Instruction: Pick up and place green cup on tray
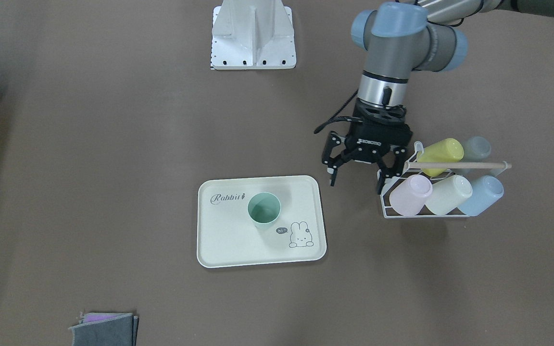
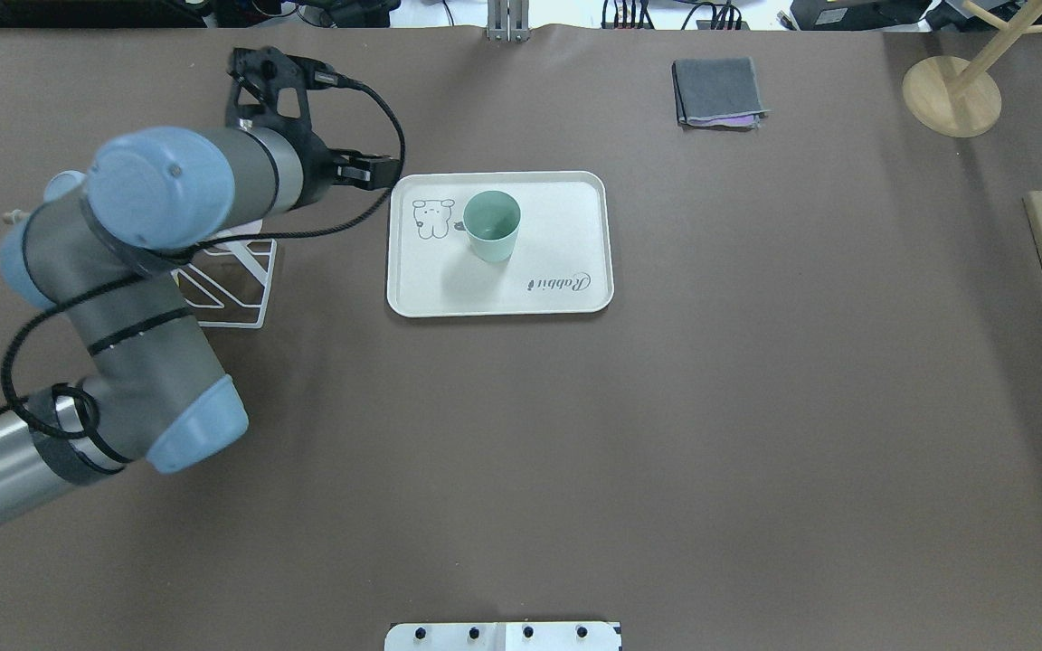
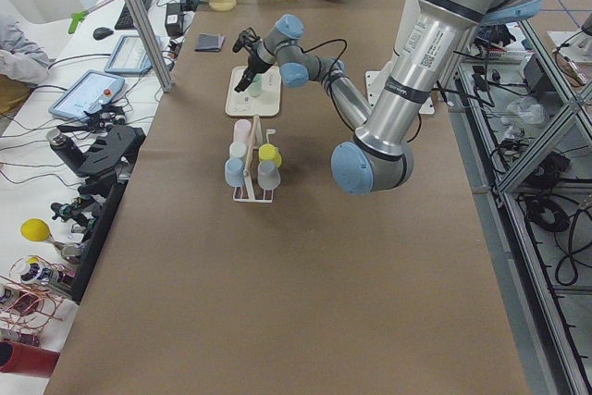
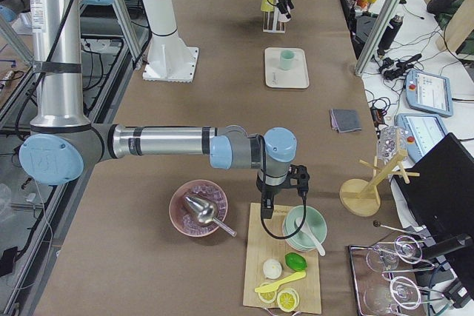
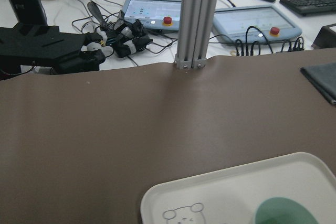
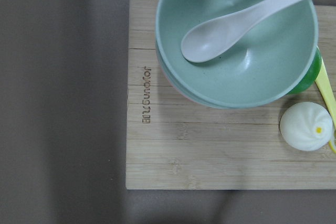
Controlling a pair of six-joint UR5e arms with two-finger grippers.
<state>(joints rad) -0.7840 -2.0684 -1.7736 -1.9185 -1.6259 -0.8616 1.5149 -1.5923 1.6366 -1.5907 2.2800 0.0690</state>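
The green cup [image 1: 264, 209] is seen upright on the tray [image 1: 224, 242], near its middle, just beside the bunny drawing; nothing grips it; the left gripper [image 1: 357, 185] is held apart from it, between the tray and a wire rack [image 1: 479, 165] of lying cups, jaws spread and empty; the right gripper [image 4: 285, 196] is held well apart, over a wooden board [image 6: 210, 150] bearing a bowl [image 6: 236, 66]; it is open.

The green cup [image 3: 255, 90] stands on the tray [image 3: 242, 107].
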